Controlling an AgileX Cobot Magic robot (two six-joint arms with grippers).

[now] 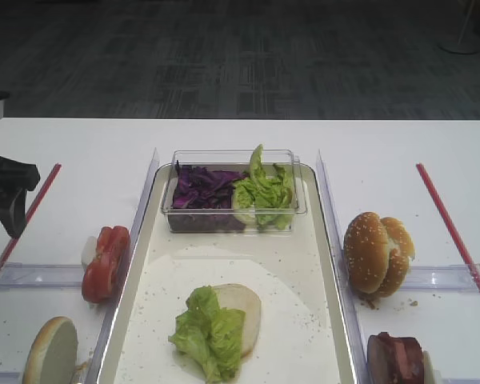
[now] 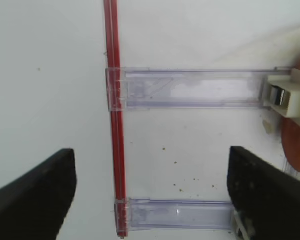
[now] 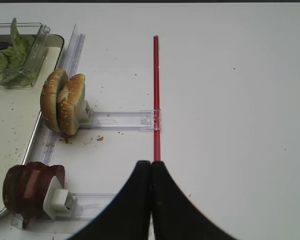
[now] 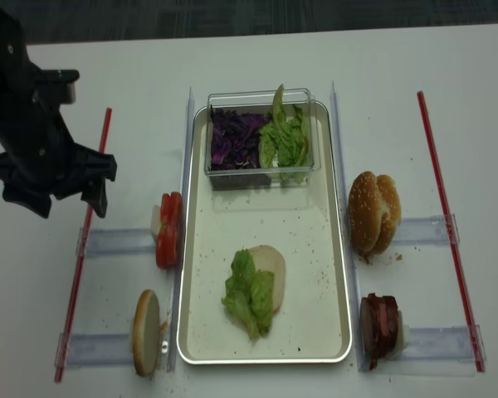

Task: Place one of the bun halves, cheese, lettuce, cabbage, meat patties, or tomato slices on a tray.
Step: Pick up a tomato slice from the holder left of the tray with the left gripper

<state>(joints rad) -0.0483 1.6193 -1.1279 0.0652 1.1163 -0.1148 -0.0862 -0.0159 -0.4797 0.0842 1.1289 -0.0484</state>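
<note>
My left gripper (image 4: 54, 189) hangs above the bare white table (image 4: 448, 99), over the left red strip (image 4: 90, 215), its fingers pointing down and spread wide with nothing between them. Through my left wrist camera the two dark fingers (image 2: 37, 197) sit at the lower corners, and the red strip (image 2: 115, 125) and two clear plastic rails (image 2: 190, 89) lie on the table between them. My right gripper (image 3: 151, 200) shows only in its own wrist camera: its two black fingers are pressed together, holding nothing, above the near end of the right red strip (image 3: 156, 100).

Inward of my left gripper and a little nearer to me, the tomato slices (image 4: 169, 230) stand on edge against the tray's left side. Nearer still, a lone bun half (image 4: 146, 332) stands on edge by the tray's near left corner. The tray (image 4: 332, 274) lies in the middle, well apart from both grippers. On its floor rests a bun half (image 4: 270, 264), cut face up, with a lettuce (image 4: 247, 294) leaf draped over its left part. At the tray's far end a clear tub (image 4: 264, 139) holds purple cabbage (image 4: 232, 141) and more lettuce.

Inward of my right gripper, sesame bun halves (image 3: 63, 101) stand on edge just beside the tray, and the meat patties (image 3: 30, 192) stand nearer to me.
</note>
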